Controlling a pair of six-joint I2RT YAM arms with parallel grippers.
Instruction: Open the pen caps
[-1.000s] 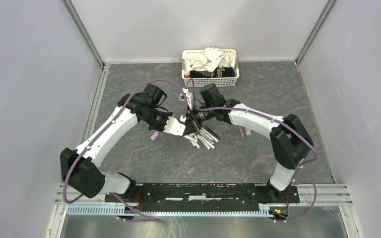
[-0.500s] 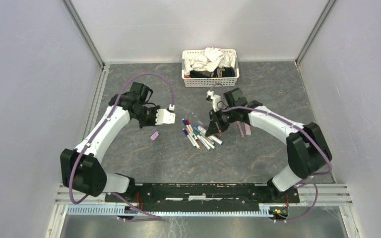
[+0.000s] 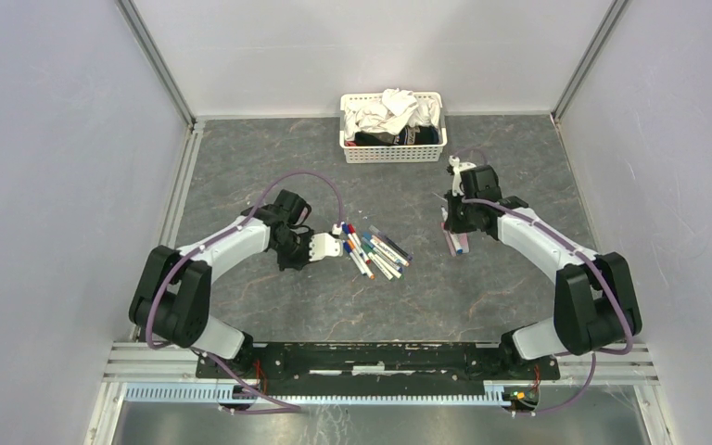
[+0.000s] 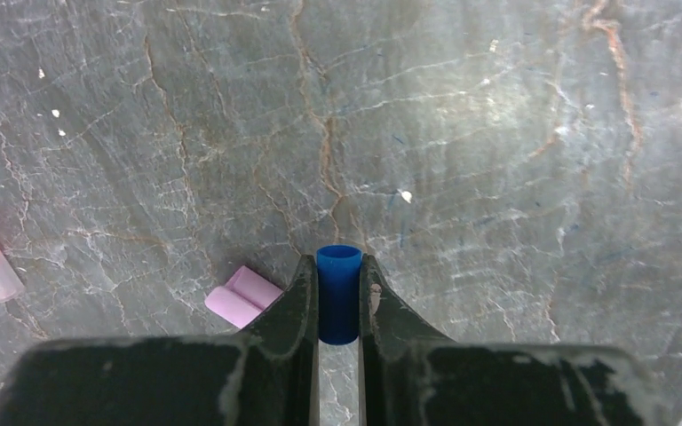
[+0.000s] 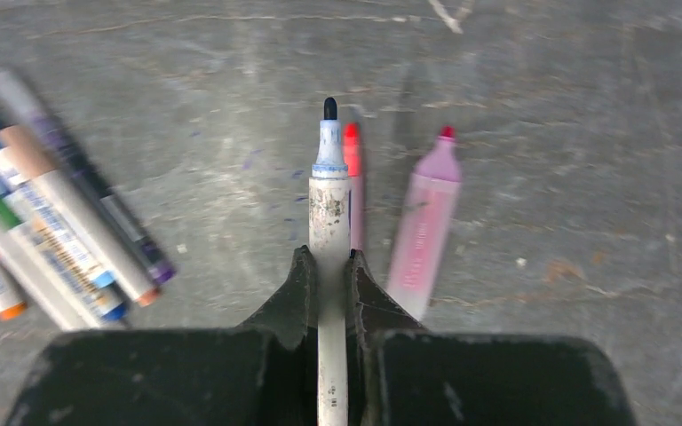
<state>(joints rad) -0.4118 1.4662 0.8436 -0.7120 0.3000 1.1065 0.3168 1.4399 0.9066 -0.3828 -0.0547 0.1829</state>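
Left arm (image 3: 232, 243) lies low, elbow bent; left gripper (image 4: 338, 266) is clamped on a blue cap (image 4: 338, 297). Right arm (image 3: 530, 237) extends forward (wrist pitched down); right gripper (image 5: 329, 262) grips an uncapped pen (image 5: 329, 200).

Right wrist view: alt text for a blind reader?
The right gripper is shut on a white pen, cap off, its dark tip pointing away. Beneath it on the grey table lie a slim red pen and a thicker pink pen; more pens bunched at left.
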